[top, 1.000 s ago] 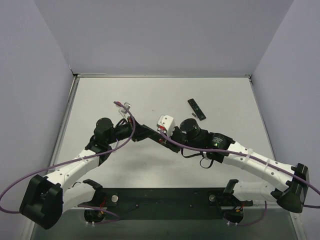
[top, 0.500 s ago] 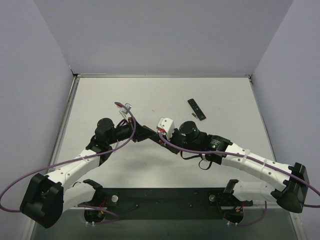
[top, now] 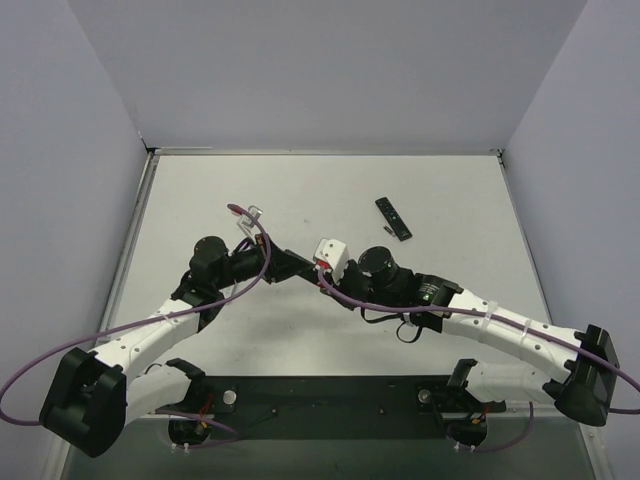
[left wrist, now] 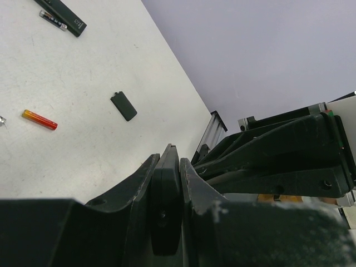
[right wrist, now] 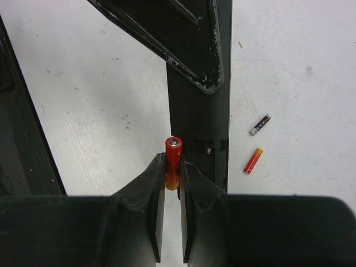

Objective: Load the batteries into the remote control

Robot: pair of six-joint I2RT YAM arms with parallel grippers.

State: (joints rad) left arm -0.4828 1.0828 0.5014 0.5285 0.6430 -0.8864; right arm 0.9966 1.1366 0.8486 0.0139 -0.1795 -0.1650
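Over the counter [top: 200,180] middle, clamped shut in the left fingers [left wrist: 194,189]: a black remote [right wrist: 197,117], battery bay [right wrist: 207,147] open. Toward the far right corner: a second remote [top: 393,217], a battery cover [left wrist: 123,105] apart, a dark battery [left wrist: 53,19] just beside that remote. Pinched in the right fingers [right wrist: 153,189], at the bay's edge: a red battery [right wrist: 173,158].

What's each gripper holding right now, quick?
Left gripper: closed on the slim black remote control.
Right gripper: closed on a small red cylindrical battery.
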